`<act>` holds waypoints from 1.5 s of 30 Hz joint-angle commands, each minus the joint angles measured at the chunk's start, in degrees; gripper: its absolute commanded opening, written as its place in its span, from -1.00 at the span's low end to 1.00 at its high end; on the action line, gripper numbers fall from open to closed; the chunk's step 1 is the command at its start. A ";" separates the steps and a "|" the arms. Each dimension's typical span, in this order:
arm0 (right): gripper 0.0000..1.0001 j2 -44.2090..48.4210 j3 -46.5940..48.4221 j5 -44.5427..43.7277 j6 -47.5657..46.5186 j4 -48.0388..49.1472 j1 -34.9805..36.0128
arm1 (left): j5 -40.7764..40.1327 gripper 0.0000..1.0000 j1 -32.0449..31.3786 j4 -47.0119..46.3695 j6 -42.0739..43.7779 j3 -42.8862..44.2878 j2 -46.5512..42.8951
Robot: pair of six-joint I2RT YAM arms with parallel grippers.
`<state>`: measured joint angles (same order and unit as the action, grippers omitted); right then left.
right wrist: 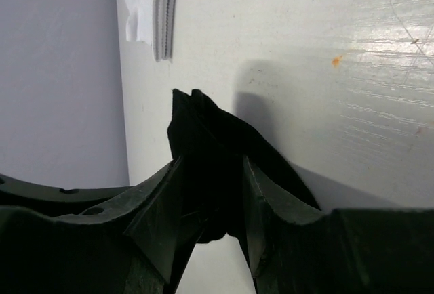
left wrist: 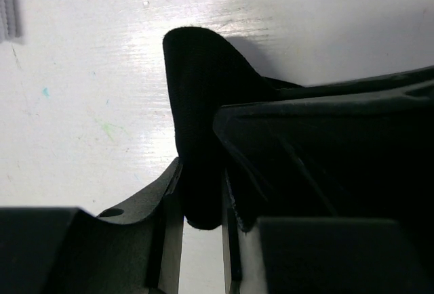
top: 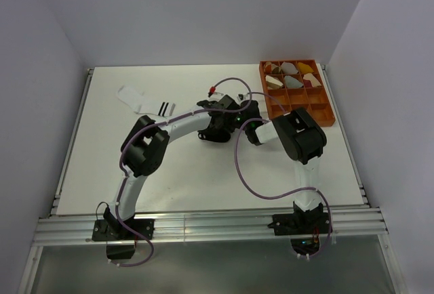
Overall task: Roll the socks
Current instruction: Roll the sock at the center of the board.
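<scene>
Socks lie well apart on the counter (top: 190, 179). The black sock (left wrist: 203, 91) is at the centre of the top view, mostly hidden under both wrists. The white sock (top: 139, 101) lies flat towards the upper left, two dark stripes at its cuff.

The left end effector (left wrist: 201, 192) is clamped on the black sock, whose rounded fold rises above the fingers. The right end effector (right wrist: 211, 185) is closing on it, with a pointed peak of cloth standing up between its fingers. Both arms reach inward with bent elbows, the wrists meeting mid-counter.

The black fabric looks matte and bunched; no stripes show. The counter is white, scuffed, with small paint flecks. An orange tray (top: 263, 91) at the upper right holds rolled bundles (top: 293, 76). Pale walls enclose three sides.
</scene>
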<state>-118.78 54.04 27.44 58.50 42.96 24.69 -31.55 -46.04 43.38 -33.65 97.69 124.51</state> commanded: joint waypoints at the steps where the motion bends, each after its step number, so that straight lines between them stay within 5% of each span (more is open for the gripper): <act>1: -0.09 -0.66 2.65 3.76 1.00 4.85 1.15 | 3.86 -0.99 -2.56 -2.33 1.04 -0.22 2.41; 6: -0.79 -0.75 1.68 2.80 -0.40 3.18 1.15 | 3.78 -0.99 -2.47 -4.43 0.43 -1.88 0.13; 9: -1.00 -0.75 0.80 2.18 -1.37 2.83 1.06 | 4.74 -0.88 -2.12 -6.27 -0.45 -3.55 -1.98; 11: -1.00 -0.84 0.45 1.83 -1.98 2.30 0.98 | 6.23 -0.79 -1.42 -7.60 -1.32 -4.78 -3.30; 17: -1.00 -0.40 -0.25 0.42 -4.45 0.11 0.98 | 10.98 0.12 2.09 -14.36 -4.40 -13.29 -11.72; 23: -1.00 -0.14 -0.52 -0.28 -6.29 -1.30 0.98 | 24.32 0.43 8.24 -28.21 -9.40 -25.67 -21.91; 35: -1.00 0.30 -1.04 -0.63 -7.08 -0.86 0.98 | 45.33 0.32 20.46 -49.34 -15.39 -41.26 -25.55; 45: -1.00 0.39 -1.48 -0.72 -6.91 -0.51 0.98 | 49.92 0.27 21.08 -53.92 -16.45 -41.79 -19.40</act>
<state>-119.17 53.82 27.66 53.04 43.31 25.12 15.33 -25.15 -6.44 -49.34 56.40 103.83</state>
